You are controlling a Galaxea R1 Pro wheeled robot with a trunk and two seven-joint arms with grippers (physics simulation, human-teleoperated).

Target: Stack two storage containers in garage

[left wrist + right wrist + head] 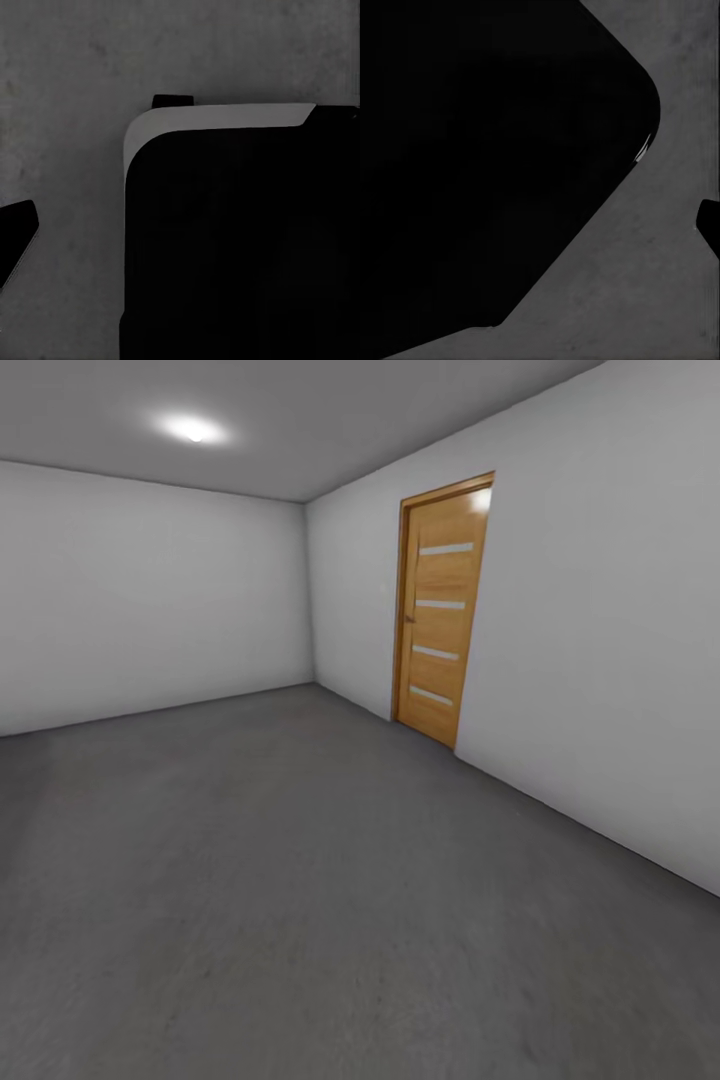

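Observation:
I am in the garage, a bare room with pale grey walls [150, 590] and a dark grey, rough floor [300, 880]. The two storage containers are out of view. In the left wrist view, one dark fingertip [16, 240] sits at the picture's edge over the floor [67, 112], with nothing against it. The right wrist view has one dark fingertip [709, 222] at its edge, also over bare floor [645, 285]. Neither gripper holds anything.
A shut wooden door [440, 620] with pale horizontal strips stands in the right wall. A ceiling light [195, 430] glows at the upper left. The robot's own black body [240, 247] [487, 150] covers much of both wrist views.

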